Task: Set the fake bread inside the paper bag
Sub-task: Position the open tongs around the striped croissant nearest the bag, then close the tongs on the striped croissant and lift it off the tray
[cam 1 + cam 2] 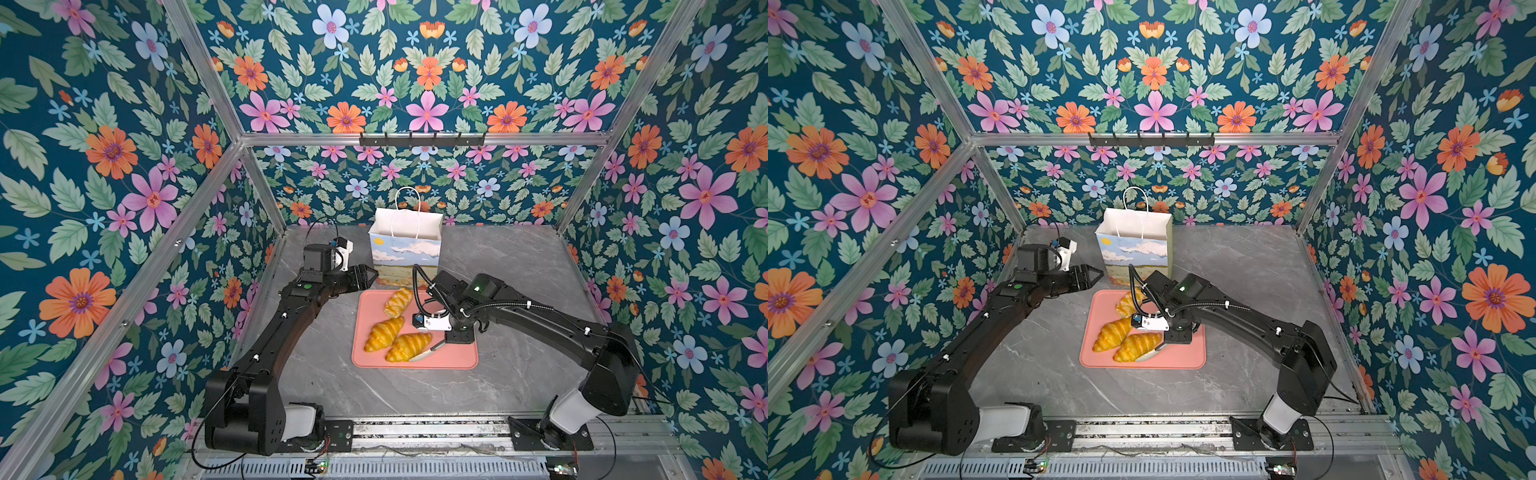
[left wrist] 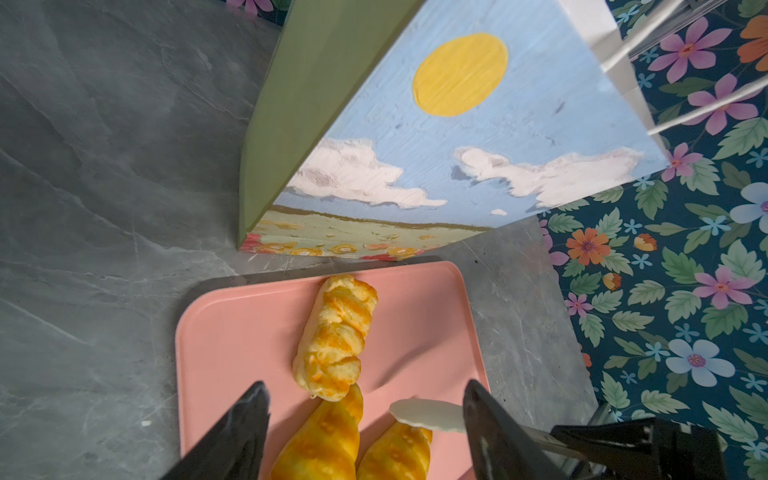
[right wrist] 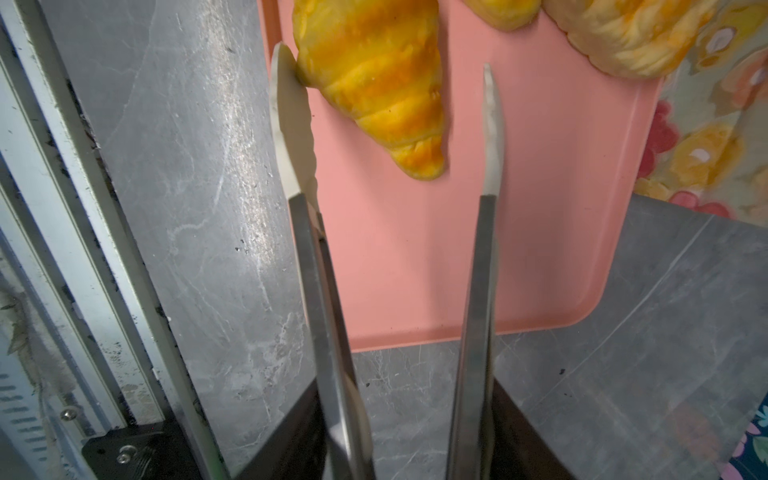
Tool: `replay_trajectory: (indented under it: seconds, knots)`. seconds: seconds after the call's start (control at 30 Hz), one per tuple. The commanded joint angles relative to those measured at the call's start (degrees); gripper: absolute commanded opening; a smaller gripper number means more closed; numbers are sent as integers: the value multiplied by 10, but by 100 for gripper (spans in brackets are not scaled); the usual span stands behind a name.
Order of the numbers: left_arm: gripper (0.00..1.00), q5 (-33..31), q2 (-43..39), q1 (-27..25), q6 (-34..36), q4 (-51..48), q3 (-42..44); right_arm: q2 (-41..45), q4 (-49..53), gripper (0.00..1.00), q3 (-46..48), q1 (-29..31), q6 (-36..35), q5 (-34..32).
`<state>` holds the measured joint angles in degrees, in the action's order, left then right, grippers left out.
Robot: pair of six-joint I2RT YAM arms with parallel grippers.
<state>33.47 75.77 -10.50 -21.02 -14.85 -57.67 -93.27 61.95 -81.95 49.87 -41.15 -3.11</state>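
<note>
Three pieces of fake bread lie on a pink tray (image 1: 451,358): a braided piece (image 1: 398,302) at the back and two croissants (image 1: 384,333) (image 1: 409,346) in front. The paper bag (image 1: 405,248) stands upright and open just behind the tray. My right gripper (image 3: 407,432) is shut on metal tongs (image 3: 478,270) with white tips. The tongs stand apart around the pointed end of the nearer croissant (image 3: 374,75), and one tip (image 3: 291,124) touches it. My left gripper (image 2: 363,386) hangs open and empty above the tray, beside the bag (image 2: 457,145).
The grey marble table (image 1: 519,291) is boxed in by floral walls and aluminium posts (image 1: 582,199). A metal rail (image 1: 428,430) with both arm bases runs along the front edge. The right arm (image 1: 540,320) reaches over the tray's right side.
</note>
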Motion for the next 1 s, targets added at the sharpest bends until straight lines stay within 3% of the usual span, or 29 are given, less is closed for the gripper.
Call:
replay_trajectory:
  seconds: [0.0, 0.53, 0.97]
  knots:
    - [75, 7, -4, 0, 4, 8, 0, -9, 1, 55, -10, 2, -18, 7]
    - [75, 9, -6, 0, 4, 8, 3, -53, -2, 53, -24, 18, -20, 9]
    - [75, 13, -8, 0, 2, 8, 3, -37, 27, 40, -31, 18, -7, -1]
